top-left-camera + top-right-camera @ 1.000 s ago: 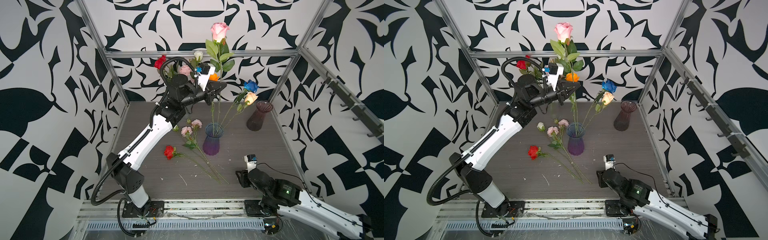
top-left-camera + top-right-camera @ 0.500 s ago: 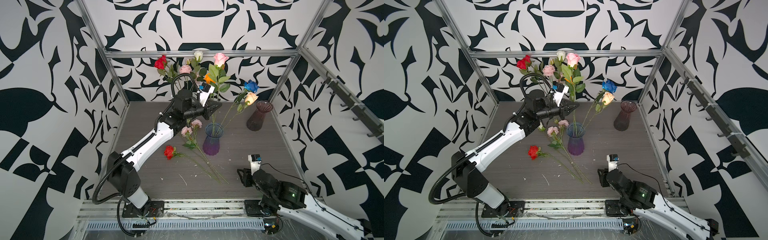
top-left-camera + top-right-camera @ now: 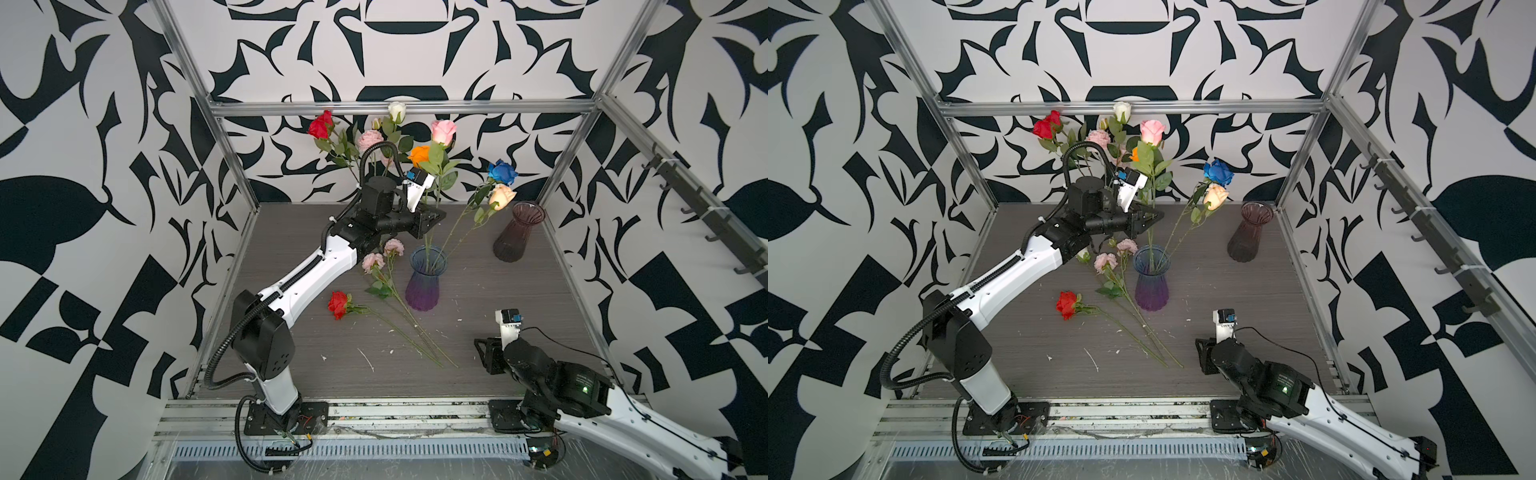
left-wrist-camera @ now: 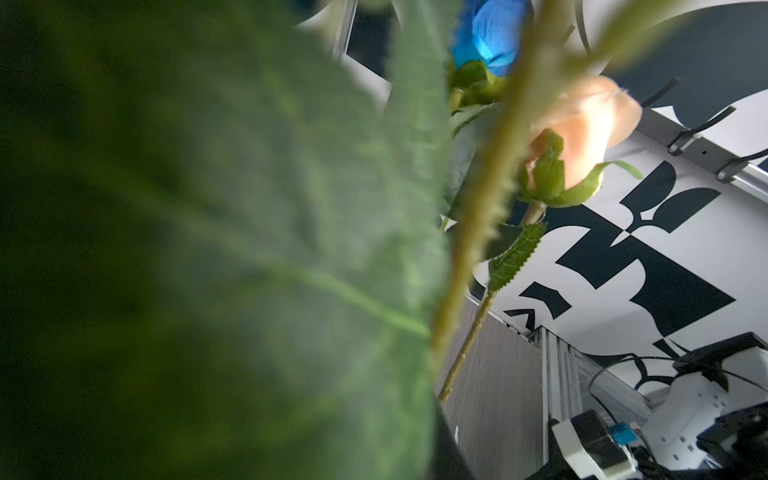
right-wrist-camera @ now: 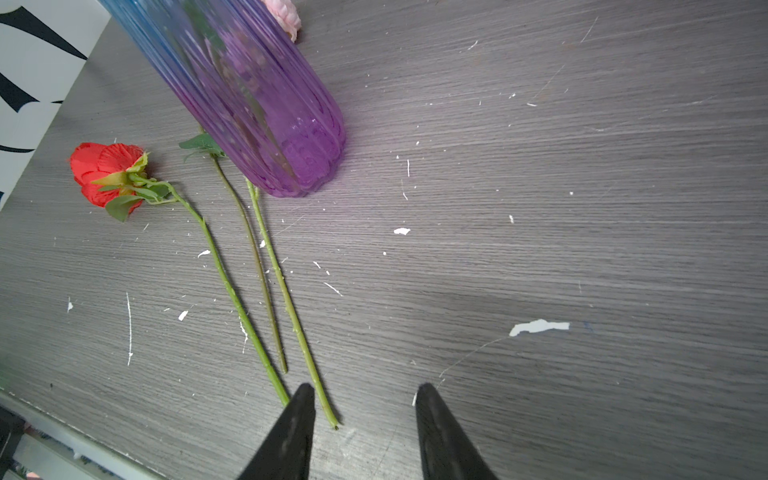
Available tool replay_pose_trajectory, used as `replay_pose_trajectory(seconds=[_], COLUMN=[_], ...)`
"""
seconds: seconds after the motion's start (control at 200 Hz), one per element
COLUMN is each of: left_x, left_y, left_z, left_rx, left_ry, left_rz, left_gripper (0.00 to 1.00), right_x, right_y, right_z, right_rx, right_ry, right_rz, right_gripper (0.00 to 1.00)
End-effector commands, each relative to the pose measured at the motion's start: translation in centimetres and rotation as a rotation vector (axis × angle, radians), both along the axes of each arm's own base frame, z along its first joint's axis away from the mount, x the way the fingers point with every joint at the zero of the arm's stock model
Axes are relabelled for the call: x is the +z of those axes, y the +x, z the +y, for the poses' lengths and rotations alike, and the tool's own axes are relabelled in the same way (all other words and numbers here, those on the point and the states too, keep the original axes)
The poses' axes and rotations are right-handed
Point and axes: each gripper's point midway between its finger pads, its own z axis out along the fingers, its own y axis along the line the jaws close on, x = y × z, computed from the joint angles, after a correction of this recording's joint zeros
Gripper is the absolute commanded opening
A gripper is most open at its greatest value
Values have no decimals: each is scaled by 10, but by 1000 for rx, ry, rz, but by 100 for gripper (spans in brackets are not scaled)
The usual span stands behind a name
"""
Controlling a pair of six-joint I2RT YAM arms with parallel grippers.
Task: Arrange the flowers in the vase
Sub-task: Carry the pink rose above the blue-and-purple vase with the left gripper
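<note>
The blue-to-purple ribbed vase (image 3: 427, 276) (image 3: 1151, 276) (image 5: 257, 95) stands mid-table holding a blue rose (image 3: 502, 171) (image 4: 486, 33), a peach rose (image 3: 502, 195) (image 4: 582, 129), an orange rose and a tall pink rose (image 3: 443, 131) (image 3: 1152, 131). My left gripper (image 3: 432, 218) (image 3: 1152, 216) hovers above the vase mouth at the pink rose's stem (image 4: 478, 216). A leaf (image 4: 249, 249) hides its jaws. A red rose (image 3: 338, 303) (image 5: 108, 174) and two ruffled pale pink blooms (image 3: 374, 262) lie left of the vase. My right gripper (image 5: 365, 388) (image 3: 486, 355) is open and empty by their stem ends.
A dark maroon vase (image 3: 515, 232) (image 3: 1246, 232) stands at the back right. Red (image 3: 321, 124), white (image 3: 397, 110) and pale pink (image 3: 370, 139) flowers stand upright behind the left arm, their base hidden. Metal frame posts (image 3: 232, 166) border the table.
The left arm has come down with the pink rose, sinking its stem into the blue-purple vase. The right arm has shifted only slightly.
</note>
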Motion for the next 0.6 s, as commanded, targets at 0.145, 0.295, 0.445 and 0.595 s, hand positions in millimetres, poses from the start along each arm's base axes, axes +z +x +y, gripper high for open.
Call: replay_pose_trajectory(seconds=[0.145, 0.295, 0.445, 0.595], left_x=[8, 12, 17, 23], left_y=[-8, -11, -10, -9], left_z=[3, 4, 5, 7], left_rx=[-25, -25, -20, -1], left_ry=[15, 20, 25, 19], left_rz=[6, -2, -5, -4], left_gripper=[49, 52, 53, 52], right_x=[6, 6, 6, 5], right_y=[4, 4, 4, 3], right_z=[-2, -2, -2, -2], right_rx=[-26, -26, -26, -25], right_ry=[5, 4, 3, 5], right_rz=[-18, -18, -17, -15], right_gripper=[44, 44, 44, 44])
